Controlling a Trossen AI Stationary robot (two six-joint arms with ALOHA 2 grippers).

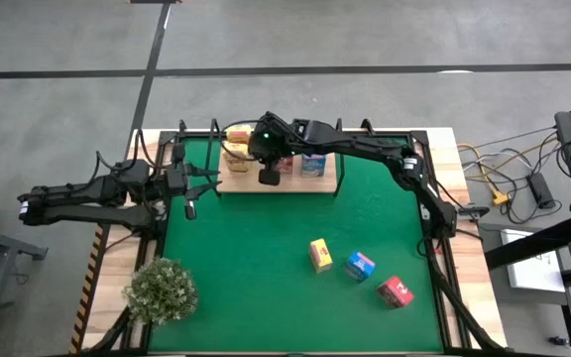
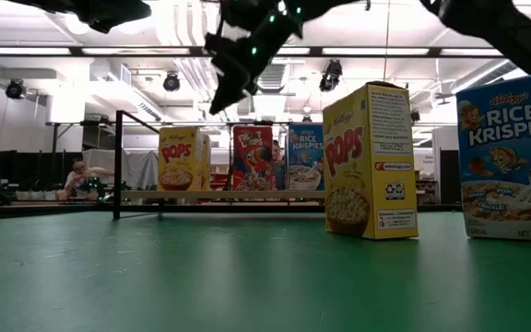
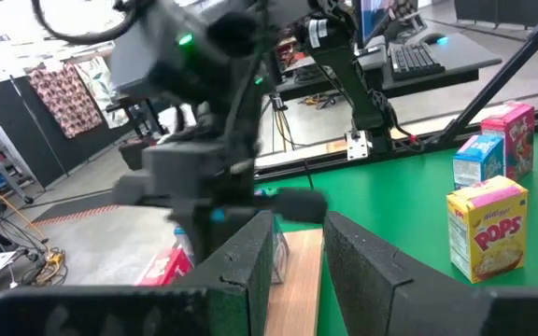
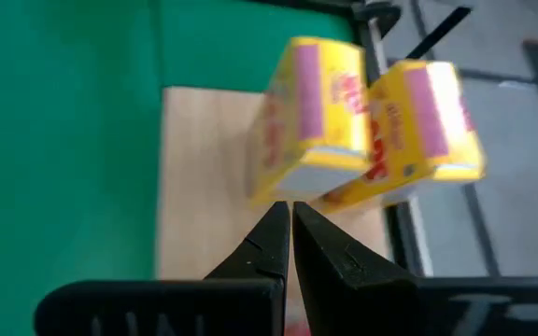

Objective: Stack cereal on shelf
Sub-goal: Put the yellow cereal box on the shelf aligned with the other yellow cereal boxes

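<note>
Three loose cereal cartons sit on the near part of the green mat [image 1: 266, 288]: yellow cereal [image 1: 319, 255], blue cereal [image 1: 360, 266], pink-red cereal [image 1: 396, 292], all well on the right arm's side. Farther back, the left end effector [image 1: 188, 188] idles just off the shelf's left end, fingers spread a little. At the far edge, the right end effector [image 1: 269, 175] hovers over the shelf [image 1: 276, 184] with its fingers pressed together, holding nothing. So I'd guess the right arm swings back toward itself for the yellow one next.
</note>
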